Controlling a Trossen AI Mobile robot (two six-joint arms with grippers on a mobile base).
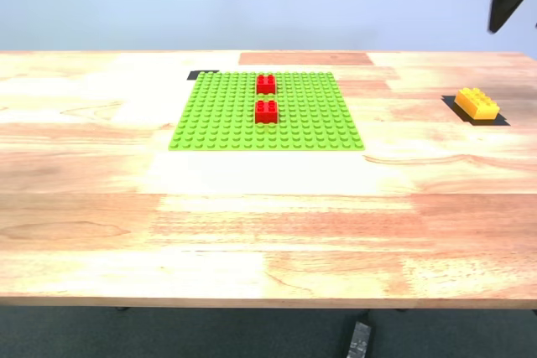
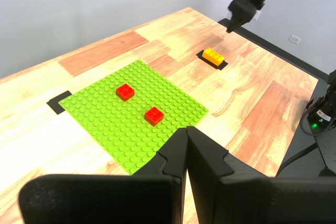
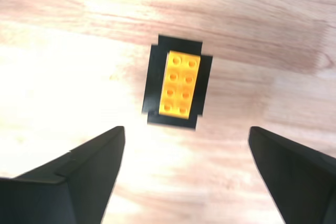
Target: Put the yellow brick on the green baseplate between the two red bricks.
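Nothing of the placing is done yet — the yellow brick [image 1: 477, 104] is sitting untouched on a black patch [image 3: 177, 83] of the wooden table [image 1: 252, 207], well apart from the green baseplate [image 1: 218, 119] and toward the exterior view's right, while the two red bricks [image 1: 266, 97] are standing on the plate with a gap between them that is waiting empty. My second gripper [image 3: 186, 169] is hanging above the yellow brick with its jaws spread wide and holding nothing. My first gripper [image 2: 186, 153] is idling with its jaws pressed together and empty — so the grasp, the carry and the seating all appear to be left.
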